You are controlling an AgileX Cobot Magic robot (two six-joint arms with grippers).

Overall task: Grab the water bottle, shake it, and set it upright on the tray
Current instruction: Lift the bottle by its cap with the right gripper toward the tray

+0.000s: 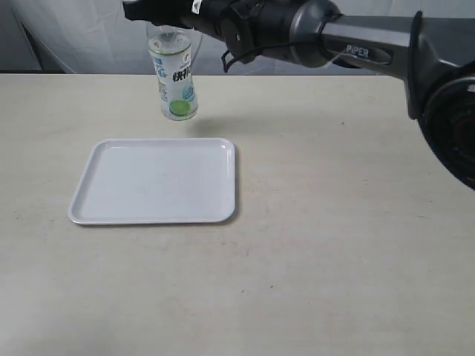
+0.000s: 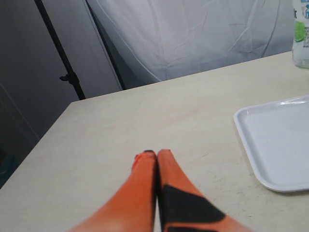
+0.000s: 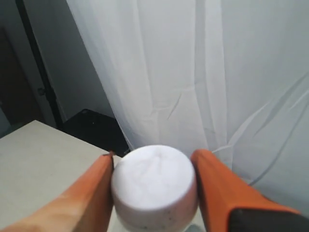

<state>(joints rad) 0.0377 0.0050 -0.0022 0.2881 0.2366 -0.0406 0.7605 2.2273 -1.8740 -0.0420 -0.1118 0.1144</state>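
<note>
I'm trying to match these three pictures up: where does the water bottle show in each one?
Exterior view: the water bottle is upper left, beyond the far edge of the tray.
Left wrist view: top right corner, only its lower part, cut by the picture's edge.
Right wrist view: bottom centre, seen cap-first, gripped in the right end effector.
Shared landmark: the white curtain behind the table, in all three.

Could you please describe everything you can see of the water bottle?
The small clear plastic water bottle has a white screw cap and a white-and-blue label with dark characters and a green lime. It is held nearly upright beyond the flat white plastic tray, its cap clamped in the right gripper's jaws.
</note>
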